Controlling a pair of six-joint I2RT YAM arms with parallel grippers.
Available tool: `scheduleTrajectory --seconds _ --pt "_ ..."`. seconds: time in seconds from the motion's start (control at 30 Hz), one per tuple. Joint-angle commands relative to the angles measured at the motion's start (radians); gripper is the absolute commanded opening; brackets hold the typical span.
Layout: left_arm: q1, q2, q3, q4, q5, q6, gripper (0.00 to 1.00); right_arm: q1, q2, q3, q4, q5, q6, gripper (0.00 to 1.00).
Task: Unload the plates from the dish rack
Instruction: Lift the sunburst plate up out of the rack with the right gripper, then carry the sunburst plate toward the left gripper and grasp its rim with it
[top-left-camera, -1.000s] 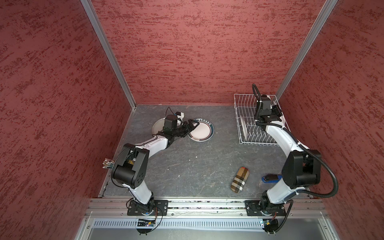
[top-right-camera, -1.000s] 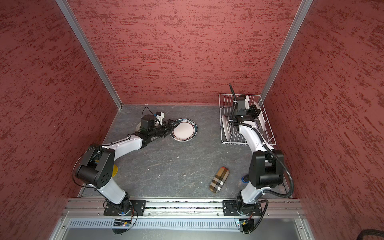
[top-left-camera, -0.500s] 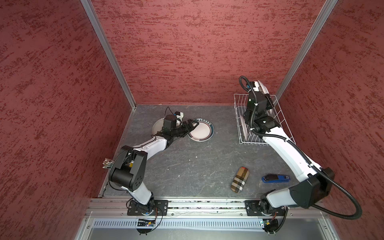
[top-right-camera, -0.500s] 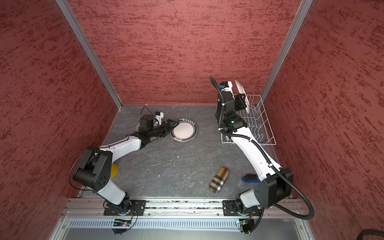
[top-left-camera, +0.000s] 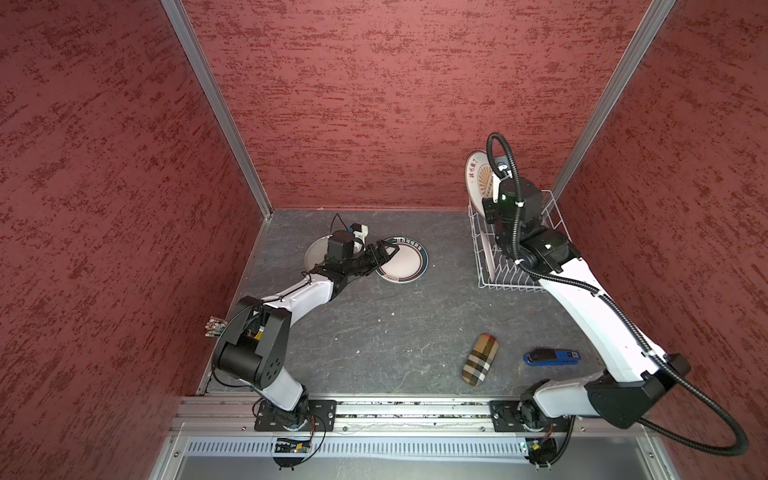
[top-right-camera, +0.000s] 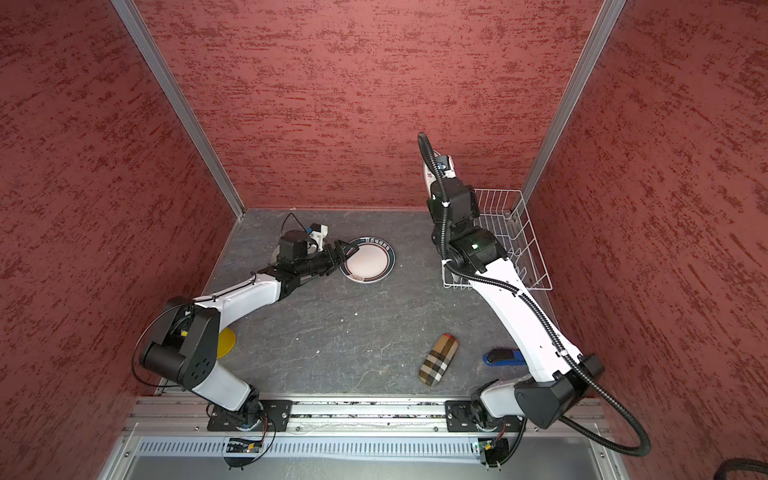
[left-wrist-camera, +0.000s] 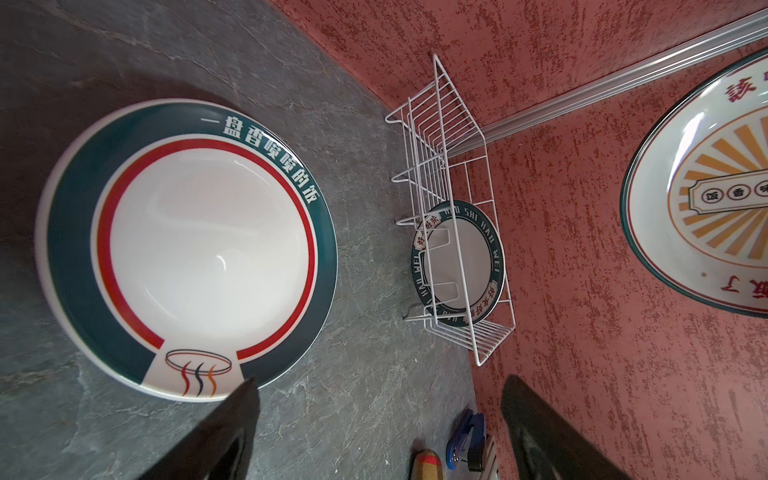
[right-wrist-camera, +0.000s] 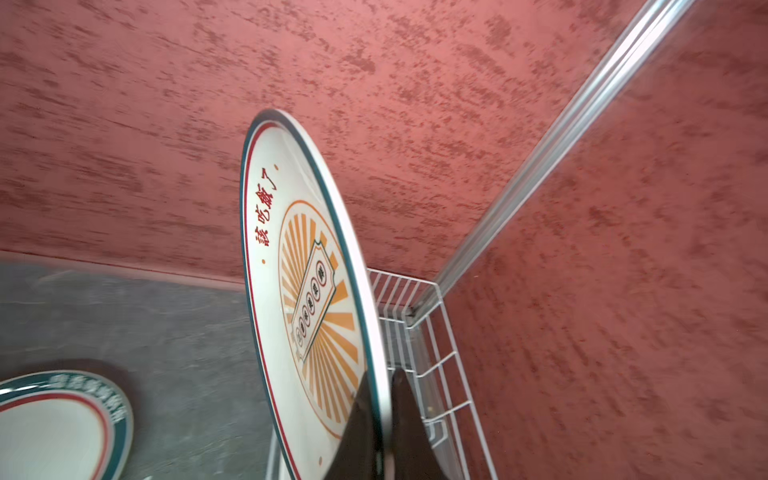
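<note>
Grey table (top-left-camera: 395, 332): white orange-sunburst round plate (right-wrist-camera: 316, 291) newly lifted from white wire dish rack (top-left-camera: 511, 286), clamped in right gripper (right-wrist-camera: 380, 390); left gripper (left-wrist-camera: 380, 384) wide, empty; placement pending.

Lighting: bright, even, soft shadows.
I note mild glare on the teal-rimmed plate (left-wrist-camera: 216, 262); wrist-view edges bend, and the right wrist view is motion-blurred.
</note>
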Motion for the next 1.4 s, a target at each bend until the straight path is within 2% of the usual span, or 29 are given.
scheduleTrajectory --seconds 0.0,0.3,0.57,0.7,0.87,1.0,1.2,1.37 --pt "-0.001 -0.028 0.002 -0.010 -0.012 0.024 0.91 0.004 -0.027 -0.040 -0.012 -0.216 0.204 0.00" --pt "0.036 -0.037 0.005 0.038 0.007 0.016 0.90 0.004 0.020 -0.150 0.038 -0.493 0.420 0.00" --pt "0.069 0.008 0.019 0.100 0.094 -0.035 0.85 0.003 0.043 -0.267 0.130 -0.625 0.530 0.00" --pt "0.083 0.055 0.011 0.215 0.187 -0.109 0.76 -0.006 0.045 -0.303 0.165 -0.687 0.575 0.00" --pt "0.080 0.060 0.013 0.199 0.193 -0.096 0.66 -0.043 0.046 -0.346 0.217 -0.782 0.636 0.00" --pt "0.079 0.061 0.016 0.183 0.199 -0.088 0.63 -0.085 0.056 -0.360 0.249 -0.899 0.679 0.00" --pt "0.079 0.054 0.030 0.133 0.198 -0.060 0.57 -0.116 0.099 -0.376 0.297 -0.995 0.723 0.00" --pt "0.079 0.049 0.035 0.124 0.195 -0.052 0.41 -0.120 0.122 -0.375 0.308 -1.050 0.743 0.00"
